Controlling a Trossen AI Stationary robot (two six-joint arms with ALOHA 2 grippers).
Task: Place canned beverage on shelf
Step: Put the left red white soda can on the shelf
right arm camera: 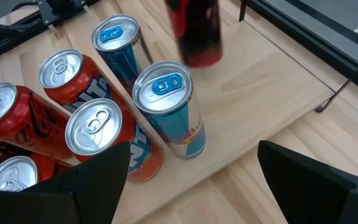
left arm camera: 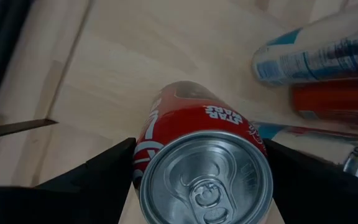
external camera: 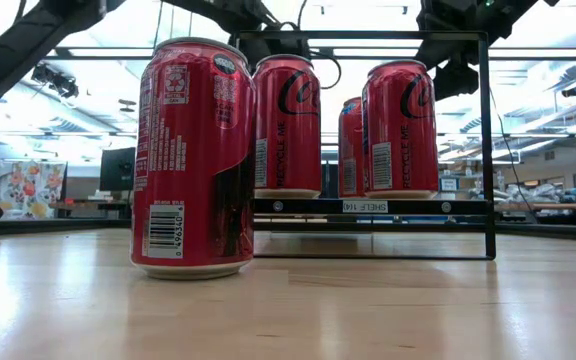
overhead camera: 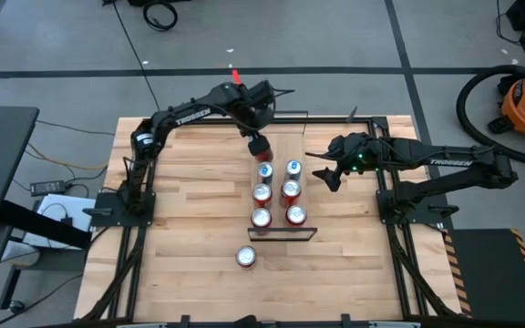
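Observation:
The shelf (overhead camera: 304, 146), a narrow light-wood board with black wire rails, lies in the middle of the table and carries several upright cans, red (overhead camera: 290, 192) and blue (overhead camera: 293, 169). My left gripper (overhead camera: 259, 146) reaches over the shelf's far end, shut on a red can (left arm camera: 191, 124) with STAR WARS lettering, which also shows in the right wrist view (right arm camera: 197, 31). My right gripper (overhead camera: 323, 175) hangs open just right of the shelf with nothing between its fingers (right arm camera: 98, 177). Another red can (overhead camera: 246, 257) stands on its base on the tabletop, near the front. My left gripper pinches the red can's side wall just below its top rim (left arm camera: 143, 155) between its two fingers (left arm camera: 104, 171), one on each side. The fingers slant down from the table's far left. The can hangs roughly upright over the shelf's far end; whether its base touches the board I cannot tell.
The cans on the shelf stand in two rows, blue ones (right arm camera: 166, 106) closest to the held can, leaving bare board (right arm camera: 253, 93) at the far end. A black wire rail (external camera: 488, 150) closes the shelf's near end. A black frame (overhead camera: 399, 219) borders the tabletop.

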